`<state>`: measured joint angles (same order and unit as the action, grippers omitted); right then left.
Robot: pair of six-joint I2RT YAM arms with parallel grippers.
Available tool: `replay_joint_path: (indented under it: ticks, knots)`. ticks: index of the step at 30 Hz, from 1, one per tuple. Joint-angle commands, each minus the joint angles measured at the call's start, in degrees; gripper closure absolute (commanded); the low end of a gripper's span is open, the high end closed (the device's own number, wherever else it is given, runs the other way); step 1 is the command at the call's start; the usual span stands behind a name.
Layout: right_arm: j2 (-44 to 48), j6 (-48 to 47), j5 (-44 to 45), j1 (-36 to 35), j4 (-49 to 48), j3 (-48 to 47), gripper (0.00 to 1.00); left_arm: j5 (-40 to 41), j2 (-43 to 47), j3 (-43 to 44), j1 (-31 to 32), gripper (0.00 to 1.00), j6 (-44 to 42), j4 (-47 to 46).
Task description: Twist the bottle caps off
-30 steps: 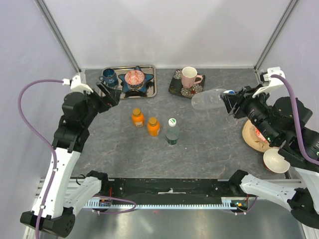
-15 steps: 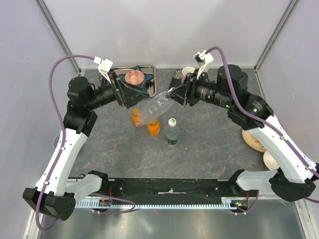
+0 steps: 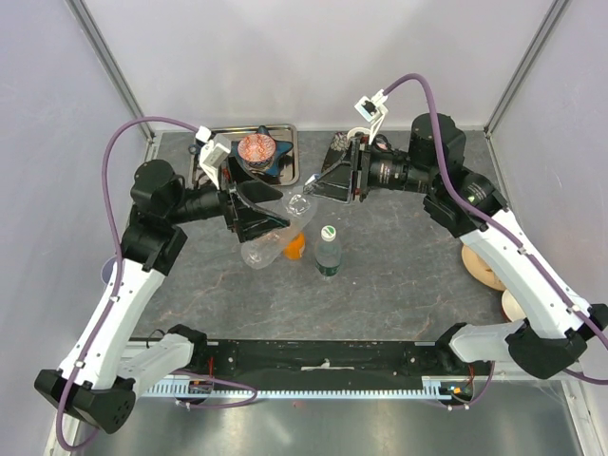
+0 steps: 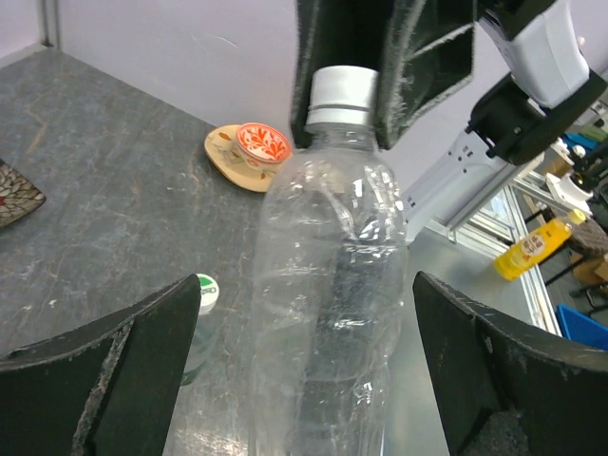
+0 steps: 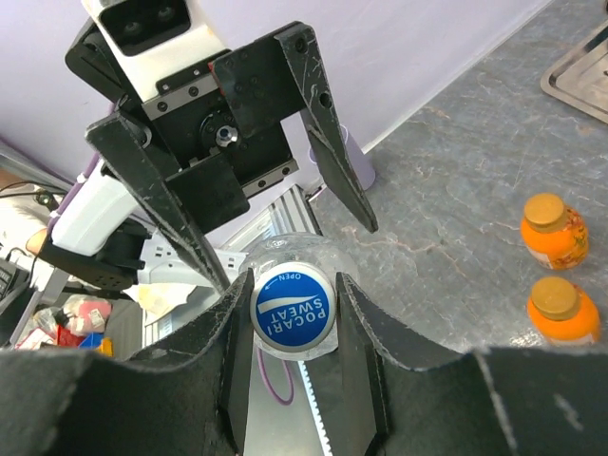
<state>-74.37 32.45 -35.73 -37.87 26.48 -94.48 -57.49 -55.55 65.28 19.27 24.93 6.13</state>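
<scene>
The clear bottle (image 4: 328,313) had a blue-and-white cap (image 5: 292,311); two orange bottles (image 5: 562,325) had orange caps (image 5: 544,208); the surface (image 3: 408,275) was dark grey, veined paler.

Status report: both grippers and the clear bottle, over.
Right gripper shut on blue cap. Left gripper open, fingers astride clear bottle, not gripping. Held in the air, nothing blocks.

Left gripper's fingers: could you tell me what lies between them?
The colourless clear bottle fills that stretch, shown in the left wrist view; the left gripper stands open around it, while the right gripper holds its cap.
</scene>
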Motion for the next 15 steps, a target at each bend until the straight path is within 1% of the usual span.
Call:
replay_joint_path:
  ticks: [1,9,14,15]
  knots:
    - [-0.08,2.97,-3.30,0.16,-6.96,1.66,1.00,-3.76,0.09,0.21,1.74,0.00,-3.83,0.81]
    - [0.01,4.03,-3.39,0.16,-10.75,3.60,1.00,-4.73,-0.70,-0.94,4.29,0.01,-3.92,0.63]
    - [-0.08,3.68,-3.12,0.16,-10.84,3.95,1.00,-5.26,-1.49,-1.47,5.08,0.21,-4.71,1.60]
    - [0.01,3.59,-3.04,0.34,-10.84,3.95,1.00,-5.26,-1.49,-1.55,5.17,0.28,-4.97,1.86]
